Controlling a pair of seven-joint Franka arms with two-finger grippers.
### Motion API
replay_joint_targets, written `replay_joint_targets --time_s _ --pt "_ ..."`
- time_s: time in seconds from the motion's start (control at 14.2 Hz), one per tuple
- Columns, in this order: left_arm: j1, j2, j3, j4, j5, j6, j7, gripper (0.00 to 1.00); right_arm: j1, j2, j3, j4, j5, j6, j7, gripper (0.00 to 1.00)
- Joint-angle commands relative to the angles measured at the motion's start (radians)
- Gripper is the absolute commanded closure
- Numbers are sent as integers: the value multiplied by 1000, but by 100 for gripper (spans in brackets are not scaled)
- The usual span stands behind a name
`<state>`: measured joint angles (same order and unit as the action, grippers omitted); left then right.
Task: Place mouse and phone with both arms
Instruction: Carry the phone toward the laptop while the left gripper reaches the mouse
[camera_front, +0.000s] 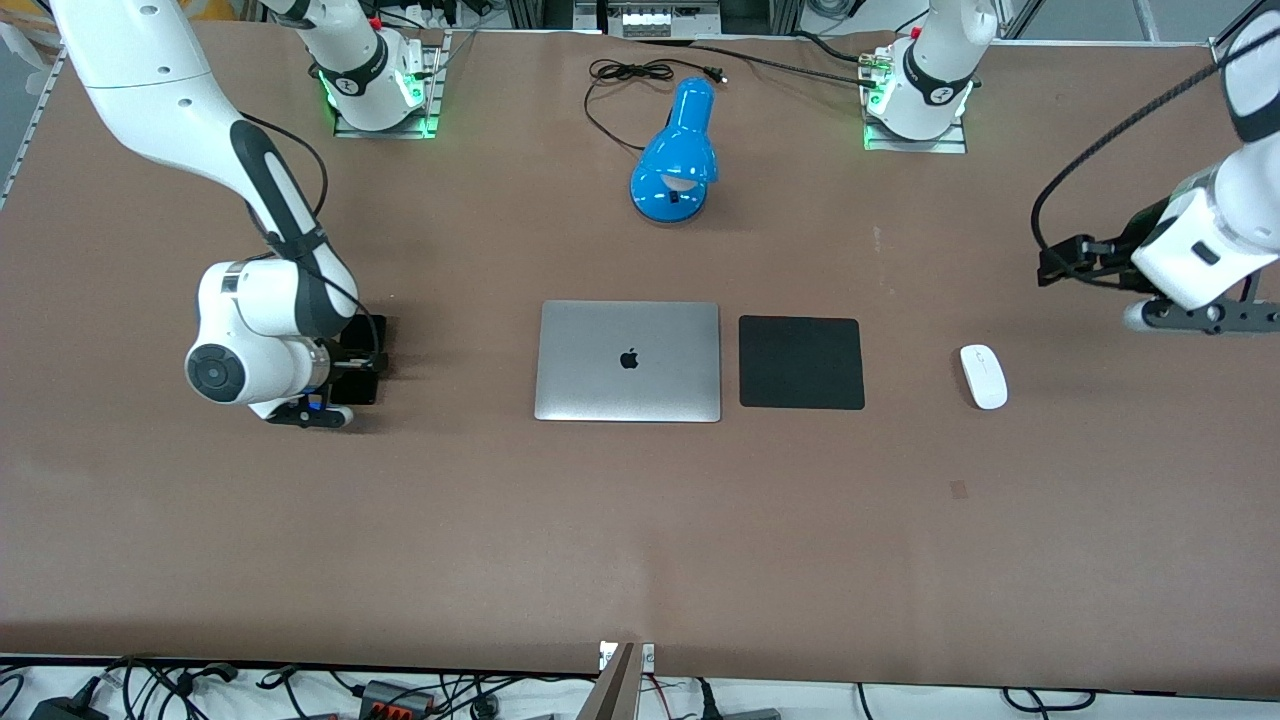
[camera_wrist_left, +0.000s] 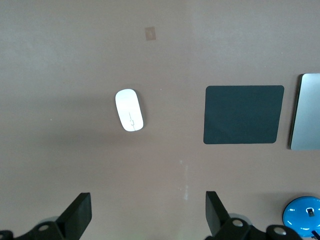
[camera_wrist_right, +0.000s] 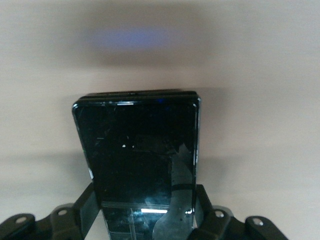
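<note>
The black phone (camera_front: 362, 342) is held in my right gripper, just above the table toward the right arm's end. My right gripper (camera_front: 352, 372) is low over the table, and in the right wrist view the gripper (camera_wrist_right: 145, 200) has a finger pressed to each long edge of the phone (camera_wrist_right: 140, 150). The white mouse (camera_front: 983, 376) lies on the bare table toward the left arm's end, beside the black mat. My left gripper (camera_wrist_left: 147, 205) is open and empty, up in the air over the table near that end, apart from the mouse (camera_wrist_left: 129, 110).
A closed silver laptop (camera_front: 628, 360) lies mid-table with a square black mat (camera_front: 801, 362) beside it, between laptop and mouse. A blue desk lamp (camera_front: 676, 155) with its black cord stands farther from the front camera than the laptop.
</note>
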<state>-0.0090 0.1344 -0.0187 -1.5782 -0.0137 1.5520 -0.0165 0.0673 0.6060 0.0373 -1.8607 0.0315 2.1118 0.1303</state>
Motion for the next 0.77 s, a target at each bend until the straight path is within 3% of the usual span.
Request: replay_joint_targets --time_s 0.0,0.14,0.21,0.49,0.7 --pt "12 83 -1 133 -11 -32 20 0 -1 -25 76 14 7 7 32 80" --pt "15 86 -1 136 -14 -32 20 0 2 -8 169 69 13 14 67 80" --pt "15 86 -1 136 -14 -33 20 0 18 6 185 87 22 16 130 80" --pt "20 90 5 129 -14 -73 23 0 77 11 187 100 24 22 232 80" --pt "75 183 6 142 -44 -64 26 0 75 32 187 100 24 25 232 79"
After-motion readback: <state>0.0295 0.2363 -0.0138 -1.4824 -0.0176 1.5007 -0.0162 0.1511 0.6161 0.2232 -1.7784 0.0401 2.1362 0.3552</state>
